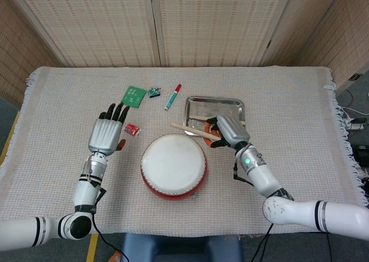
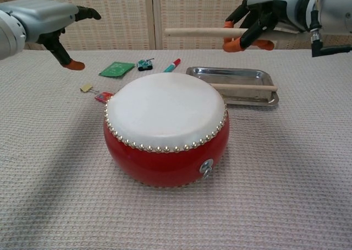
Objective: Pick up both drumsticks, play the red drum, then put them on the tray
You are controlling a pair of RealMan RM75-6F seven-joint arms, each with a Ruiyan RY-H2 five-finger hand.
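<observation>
Low centre of the chest view: round red drum with white skin and brass studs (image 2: 165, 129), sitting on the beige woven tablecloth (image 1: 300, 100), nothing touching the skin. Drumming looks finished, judging by one stick already parked.

Upper right of the chest view: right hand (image 2: 258, 18) raised above table level, fingers clenched around a plain wooden drumstick (image 2: 198, 33). Stick held about level, free end pointing toward frame centre. In the head view this hand sits just at the near edge of the shallow rectangular steel tray (image 1: 214, 108), so the carry toward it seems under way; release not yet made.

Upper left: left hand (image 1: 105, 134) holds nothing, fingers spread, well apart from the drum.

Second wooden drumstick (image 2: 242, 87) lies lengthwise in the tray.

Farther back, left of the tray: small red tag (image 1: 132, 129), green circuit board (image 1: 133, 95), red-capped marker pen (image 1: 172, 97).

Behind the table: pale woven-panel screens (image 1: 190, 19); grey floor at the right edge.
</observation>
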